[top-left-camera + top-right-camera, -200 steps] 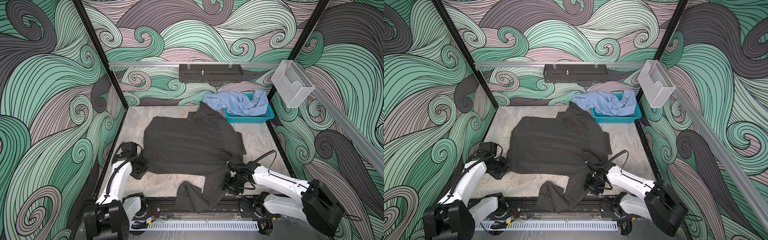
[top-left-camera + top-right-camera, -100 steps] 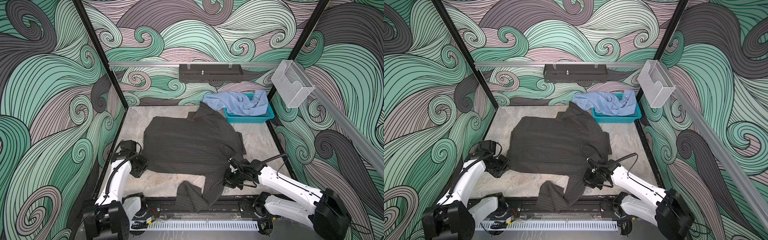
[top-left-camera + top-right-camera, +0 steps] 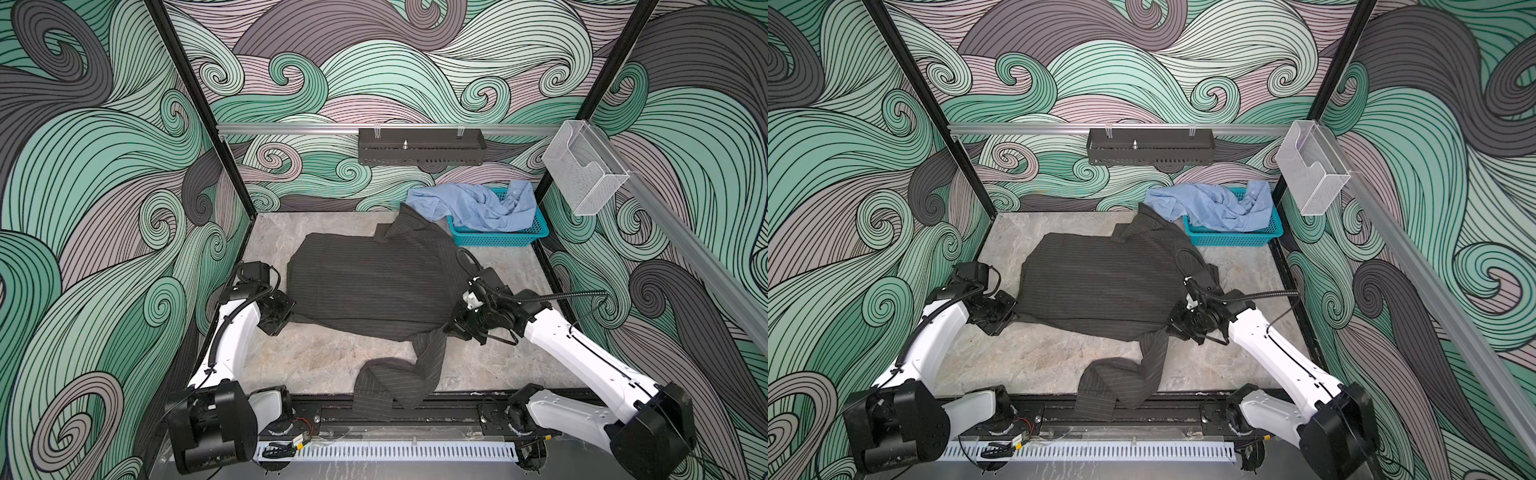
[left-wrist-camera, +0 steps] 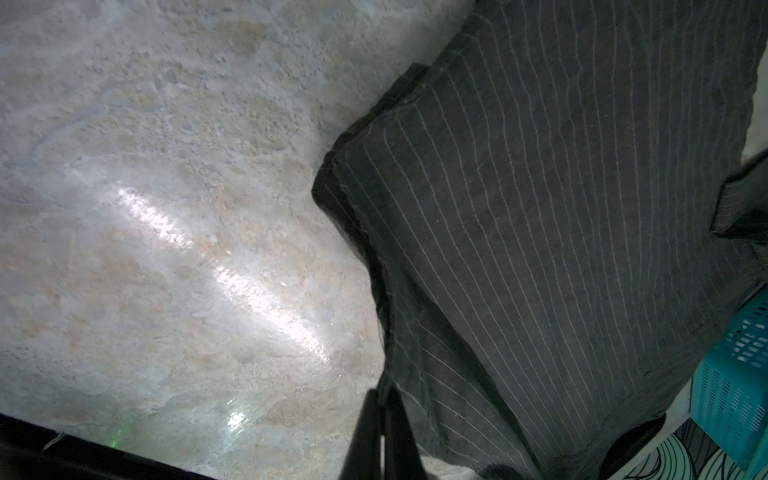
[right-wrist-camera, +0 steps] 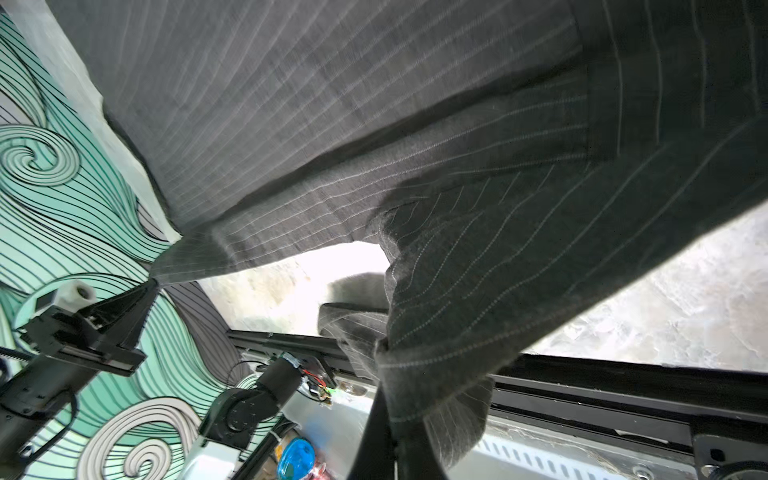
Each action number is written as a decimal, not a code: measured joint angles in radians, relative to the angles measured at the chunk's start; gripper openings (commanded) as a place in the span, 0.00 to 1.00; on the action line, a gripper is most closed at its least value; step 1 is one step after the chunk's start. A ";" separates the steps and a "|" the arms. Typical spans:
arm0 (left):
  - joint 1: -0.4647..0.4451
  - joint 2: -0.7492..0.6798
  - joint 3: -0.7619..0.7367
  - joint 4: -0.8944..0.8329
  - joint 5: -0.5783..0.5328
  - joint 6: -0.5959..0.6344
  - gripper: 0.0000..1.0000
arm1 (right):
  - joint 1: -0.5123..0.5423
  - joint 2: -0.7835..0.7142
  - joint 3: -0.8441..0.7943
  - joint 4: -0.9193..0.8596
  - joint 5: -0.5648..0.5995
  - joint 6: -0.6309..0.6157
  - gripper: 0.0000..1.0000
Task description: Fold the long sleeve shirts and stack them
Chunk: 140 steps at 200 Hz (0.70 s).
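At middle left in both top views, the left gripper (image 3: 289, 311) has its jaws pressed together on the lower-left hem corner of the dark charcoal pinstriped button-up shirt (image 3: 374, 286); the left wrist view shows the black fingers (image 4: 365, 432) meeting on the cloth edge. The wave-patterned side wall (image 3: 104, 208) stands close behind that arm. The shirt lies spread across the centre of the marbled grey tabletop (image 3: 324, 357), which is bare at lower left between the arms and in a strip along the rear left. One sleeve (image 3: 399, 374) trails to lower centre, bunched, and spills over the table's front edge onto the black base rail (image 3: 449, 411). A black perforated rack (image 3: 422, 147) hangs on the rear wall, upper centre. At centre right, the right gripper (image 3: 451, 328) is clamped shut on cloth where that sleeve leaves the shirt. At upper right, the plain light blue shirt (image 3: 478, 208) lies crumpled in the teal perforated plastic basket (image 3: 494, 239), spilling over its left rim just beside the dark shirt. Bare tabletop shows below the basket. A white wire-mesh holder (image 3: 582, 174) is mounted on the right wall.
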 measured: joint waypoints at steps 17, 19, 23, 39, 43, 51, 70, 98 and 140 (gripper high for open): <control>0.000 0.047 0.021 0.015 0.011 0.004 0.00 | -0.047 0.034 0.024 -0.003 -0.022 -0.029 0.00; 0.000 0.050 0.023 0.016 0.012 0.004 0.00 | -0.051 0.036 0.025 -0.003 -0.023 -0.031 0.00; 0.000 0.063 0.026 0.023 0.016 0.005 0.00 | -0.061 0.044 0.030 -0.003 -0.027 -0.040 0.00; 0.000 0.108 0.036 0.036 0.027 0.007 0.00 | -0.094 0.076 0.048 -0.006 -0.041 -0.064 0.00; 0.000 0.119 0.037 0.042 0.030 0.007 0.00 | -0.101 0.085 0.053 -0.006 -0.043 -0.072 0.00; 0.000 0.142 0.038 0.050 0.036 0.007 0.00 | -0.113 0.103 0.057 -0.004 -0.049 -0.082 0.00; 0.000 0.180 0.038 0.063 0.048 0.008 0.00 | -0.136 0.136 0.058 -0.006 -0.064 -0.105 0.00; 0.000 0.199 0.057 0.064 0.064 0.010 0.00 | -0.161 0.160 0.065 -0.007 -0.076 -0.129 0.00; 0.000 0.213 0.179 0.065 0.082 0.012 0.00 | -0.217 0.209 0.167 -0.025 -0.089 -0.180 0.00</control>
